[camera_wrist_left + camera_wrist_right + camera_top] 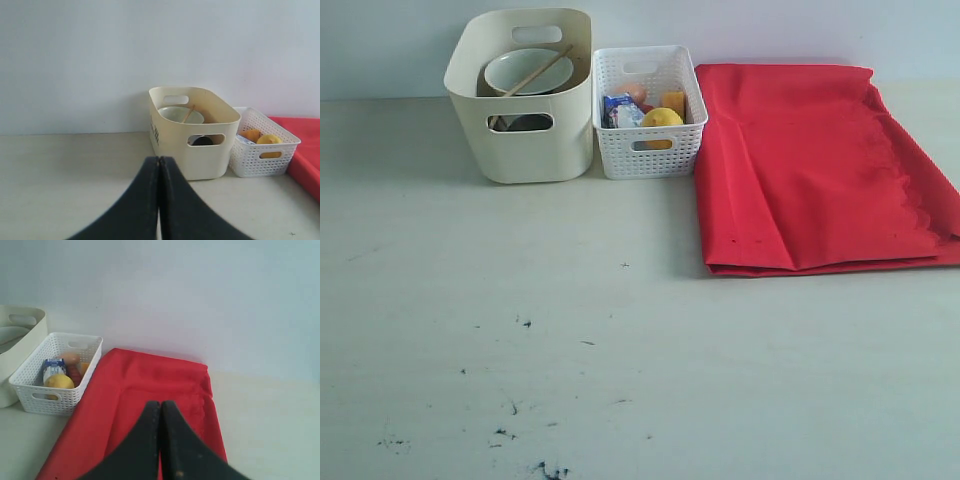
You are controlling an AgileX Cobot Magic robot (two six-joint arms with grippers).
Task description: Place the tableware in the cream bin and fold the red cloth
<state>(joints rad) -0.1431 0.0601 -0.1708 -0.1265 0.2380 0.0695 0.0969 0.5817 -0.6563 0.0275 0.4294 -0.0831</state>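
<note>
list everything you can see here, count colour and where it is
cream bin: one, cream, back left of table
bowl: one, pale green, inside the cream bin
chopsticks: count unclear, wooden, across the bowl
white basket: one, white, between cream bin and red cloth
lemon: one, yellow, in the white basket
milk carton: one, blue and white, in the white basket
red cloth: one, red, folded over, right of white basket
left gripper: one, black, shut, facing the cream bin
right gripper: one, black, shut, facing the red cloth

Lab setup (scuffed table [620, 350], plain wall [820, 30])
</note>
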